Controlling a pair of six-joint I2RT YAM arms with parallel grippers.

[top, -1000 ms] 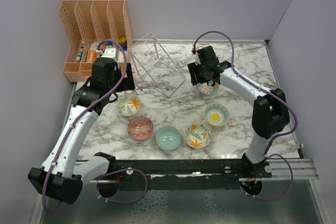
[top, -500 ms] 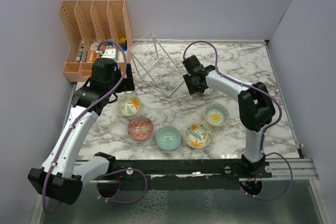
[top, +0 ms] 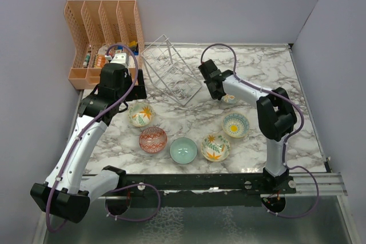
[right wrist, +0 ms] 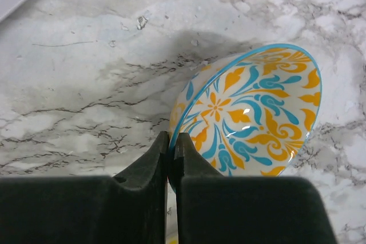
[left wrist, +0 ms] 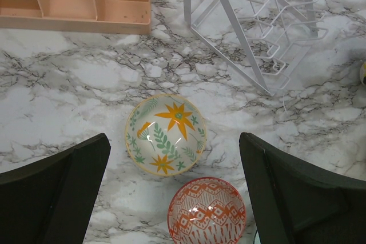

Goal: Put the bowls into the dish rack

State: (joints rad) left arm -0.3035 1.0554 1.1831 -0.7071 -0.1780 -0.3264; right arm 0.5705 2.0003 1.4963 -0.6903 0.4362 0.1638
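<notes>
Right pincer (right wrist: 172, 139) is clamped on the rim of the blue-patterned bowl (right wrist: 257, 112), which sits tilted just ahead-right of it.

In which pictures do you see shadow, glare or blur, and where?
Right wrist view: the blue-patterned bowl throws a soft grey shadow on the marble up-left of it. Left wrist view: small white glints on the leaf-print bowl. Top external view: even light, no blur.

The right claw (right wrist: 172, 141) hides the near rim of the blue-patterned bowl (right wrist: 251, 112).
</notes>
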